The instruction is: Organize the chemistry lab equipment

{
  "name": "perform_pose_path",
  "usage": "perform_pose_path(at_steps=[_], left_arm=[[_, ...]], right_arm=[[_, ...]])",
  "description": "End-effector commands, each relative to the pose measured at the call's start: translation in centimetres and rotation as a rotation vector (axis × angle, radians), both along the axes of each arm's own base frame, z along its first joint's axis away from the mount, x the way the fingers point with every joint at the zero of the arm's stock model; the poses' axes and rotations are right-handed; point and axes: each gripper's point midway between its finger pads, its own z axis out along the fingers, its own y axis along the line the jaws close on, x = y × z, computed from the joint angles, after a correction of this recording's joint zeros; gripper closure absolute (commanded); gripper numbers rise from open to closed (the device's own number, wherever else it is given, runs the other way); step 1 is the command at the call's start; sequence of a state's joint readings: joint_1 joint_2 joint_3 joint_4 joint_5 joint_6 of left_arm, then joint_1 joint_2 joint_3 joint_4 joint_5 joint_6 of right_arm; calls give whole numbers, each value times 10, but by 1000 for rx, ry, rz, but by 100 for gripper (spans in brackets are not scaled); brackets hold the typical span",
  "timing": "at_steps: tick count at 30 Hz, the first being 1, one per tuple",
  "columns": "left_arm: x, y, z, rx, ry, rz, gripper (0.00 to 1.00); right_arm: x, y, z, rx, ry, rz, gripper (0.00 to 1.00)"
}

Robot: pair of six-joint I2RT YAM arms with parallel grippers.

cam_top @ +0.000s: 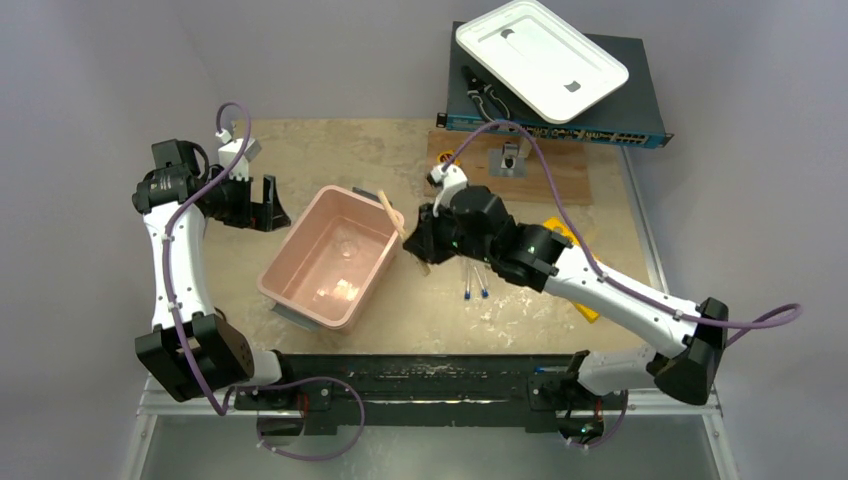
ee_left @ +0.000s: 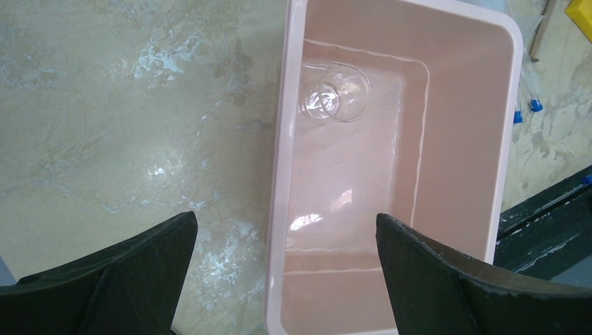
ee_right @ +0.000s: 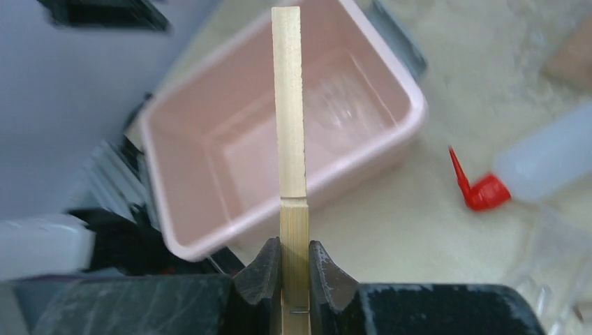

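My right gripper (ee_right: 294, 251) is shut on a slim wooden stick (ee_right: 289, 105) and holds it in the air at the right rim of the pink bin (cam_top: 300, 255); the stick (cam_top: 392, 213) reaches over the rim. A small clear glass beaker (ee_left: 334, 92) lies in the bin (ee_left: 279, 174). Two clear tubes with blue tips (cam_top: 475, 281) lie on the table right of the bin. The squeeze bottle (ee_right: 551, 153) with its red nozzle (ee_right: 478, 187) lies on the table. A yellow rack (cam_top: 562, 236) shows partly under the right arm. My left gripper (ee_left: 286, 223) is open and empty above the bin's left rim.
A white tray (cam_top: 540, 58) and black-handled pliers (cam_top: 487, 95) rest on a blue-black box (cam_top: 640, 120) at the back right. A wooden board (cam_top: 560, 165) with a small metal part lies in front of it.
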State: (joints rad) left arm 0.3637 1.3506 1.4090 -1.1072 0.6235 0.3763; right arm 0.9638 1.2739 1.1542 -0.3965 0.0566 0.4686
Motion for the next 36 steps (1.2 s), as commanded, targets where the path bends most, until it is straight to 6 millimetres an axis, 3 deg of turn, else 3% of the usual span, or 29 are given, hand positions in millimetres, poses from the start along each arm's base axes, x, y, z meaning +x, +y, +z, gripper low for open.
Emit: perform_pose_path(at_steps=[1,3,7,12,17,21,29,36], left_arm=[[4,1,6,-2,-23,9,0],[3,1,6,-1,-20,10,0],[2,1,6,1,-23,10,0],[1,2,5,16,-27,6,0],[1,4,2,31,-22,4,0],[1,5,1,31,-19,2,0],[2,6,2,38,-24,2,0],[2,7,3,45,-27,2,0]], right_arm=[[17,43,68,124,-11,13,100],[29,67,70,132,25,-25,100],[54,103,49,114,92,-141,100],[70,122,16,98,145,-275,100],[77,123,-16,60,197,-373,100],[75,124,-27,23,210,-399,88],[73,117,-22,31,196,-422,57],[73,97,-8,22,148,-459,58]])
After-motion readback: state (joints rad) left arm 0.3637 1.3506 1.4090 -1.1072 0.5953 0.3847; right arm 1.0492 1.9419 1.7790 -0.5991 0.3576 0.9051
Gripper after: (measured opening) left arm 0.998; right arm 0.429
